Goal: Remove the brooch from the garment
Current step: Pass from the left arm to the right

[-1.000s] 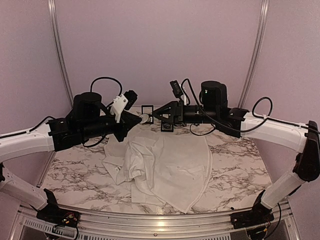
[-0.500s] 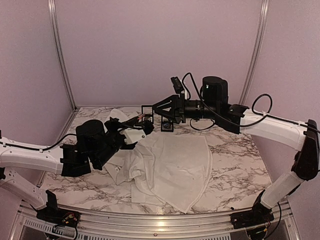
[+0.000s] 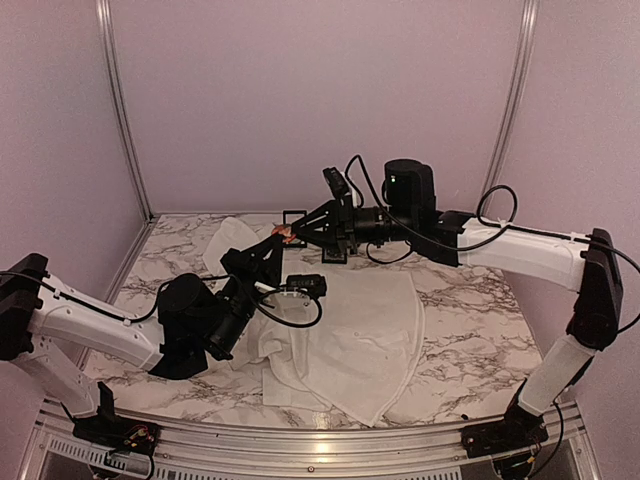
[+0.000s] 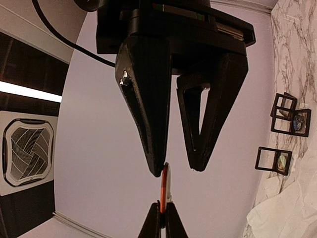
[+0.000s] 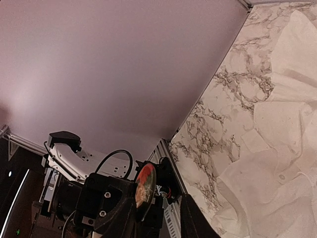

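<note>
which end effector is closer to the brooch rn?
Left. The left end effector is shut on one edge of the brooch. The right end effector faces it, jaws apart, one fingertip about at the opposite edge.

Garment (image 3: 350,330) lies on table (image 3: 480,300) — brooch (image 4: 164,188) aloft between left pincer (image 4: 161,218) and right pincer (image 4: 178,170).

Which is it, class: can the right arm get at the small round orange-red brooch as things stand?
Probably yes. The left arm's fingers pinch the brooch clear of the white cloth shirt, and the right arm's fingers, open, flank it with nothing between.
</note>
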`<move>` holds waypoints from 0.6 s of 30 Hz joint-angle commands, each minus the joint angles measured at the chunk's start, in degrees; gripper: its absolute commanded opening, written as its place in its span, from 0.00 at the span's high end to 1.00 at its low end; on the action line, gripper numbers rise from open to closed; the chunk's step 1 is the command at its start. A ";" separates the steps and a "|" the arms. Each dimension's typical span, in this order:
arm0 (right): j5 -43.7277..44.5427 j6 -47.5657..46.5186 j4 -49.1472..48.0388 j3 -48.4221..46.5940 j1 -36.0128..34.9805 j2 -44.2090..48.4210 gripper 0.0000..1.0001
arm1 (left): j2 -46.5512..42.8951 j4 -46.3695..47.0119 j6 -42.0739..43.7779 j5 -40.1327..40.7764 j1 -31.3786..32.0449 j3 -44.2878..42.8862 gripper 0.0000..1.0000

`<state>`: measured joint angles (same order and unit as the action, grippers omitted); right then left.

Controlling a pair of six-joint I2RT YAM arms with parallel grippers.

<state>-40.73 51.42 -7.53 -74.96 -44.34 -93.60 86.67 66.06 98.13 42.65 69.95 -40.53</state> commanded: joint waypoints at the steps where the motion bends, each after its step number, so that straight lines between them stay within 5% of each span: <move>1: -2.86 2.51 -3.26 -0.77 0.41 -0.95 0.71 | -0.13 5.84 3.20 0.75 0.62 1.31 1.00; 18: -5.99 5.07 -6.31 2.71 0.44 0.36 0.82 | -1.24 -0.20 0.12 -0.18 0.62 2.62 1.00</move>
<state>-45.21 55.53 -11.92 -72.49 -44.34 -94.00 86.54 66.81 99.22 42.54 70.24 -38.59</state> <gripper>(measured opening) 0.183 0.021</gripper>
